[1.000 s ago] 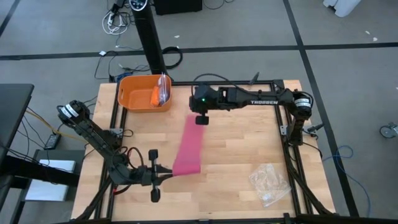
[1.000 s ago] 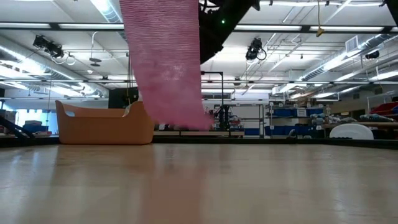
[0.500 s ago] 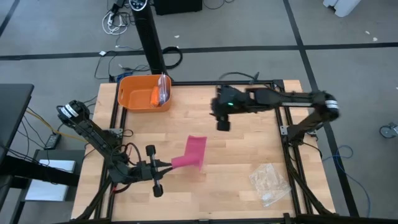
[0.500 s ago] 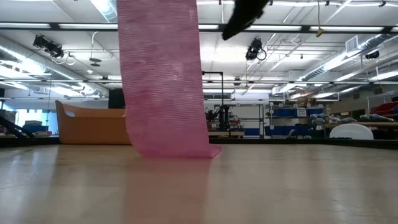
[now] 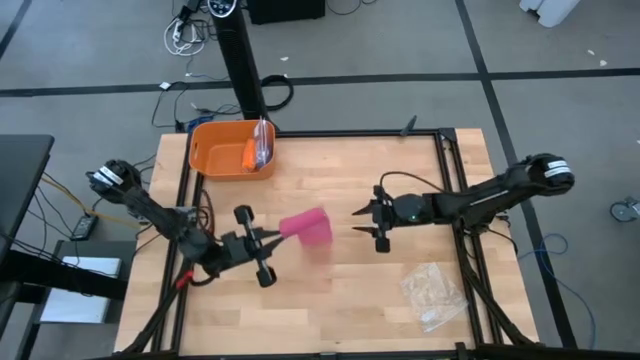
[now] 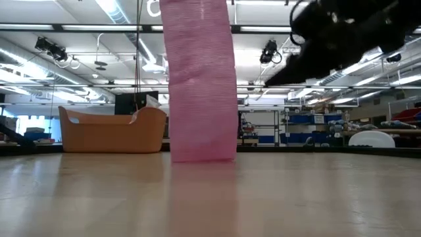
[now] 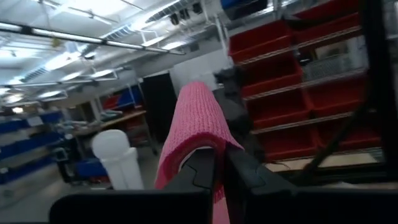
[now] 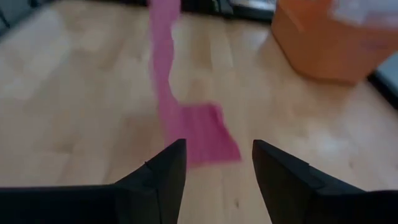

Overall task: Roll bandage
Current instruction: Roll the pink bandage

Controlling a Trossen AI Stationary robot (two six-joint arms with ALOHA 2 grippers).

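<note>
**Pink strip hung from left gripper, right gripper free beside it**

Magenta-pink bandage [image 5: 308, 228] held up over the middle of the table [image 5: 400, 290], hanging as a flat band with its lower end just reaching the wood in the low view [image 6: 200, 79]. Draped over and pinched by the left gripper [image 5: 272, 237] at its top end; fingers [image 7: 202, 171] closed tight on the cloth in the left wrist view. Loose end lying flat on the boards, seen from the right wrist [image 8: 199, 134].

Right gripper [image 5: 368, 219] at three o'clock of the strip, near but apart from it, fingers [image 8: 155, 177] spread and holding nothing. Orange tub [image 5: 228, 150] at eleven o'clock, well apart; clear plastic bag [image 5: 432, 295] at four o'clock, also well apart.

Judged step: set-up for rolling, with no roll formed yet. Next move probably calls for the free gripper to catch the lower end squarely across its width, keeping the edges aligned. Likely risks: twisting the soft band or pulling it out of the pinch.
</note>
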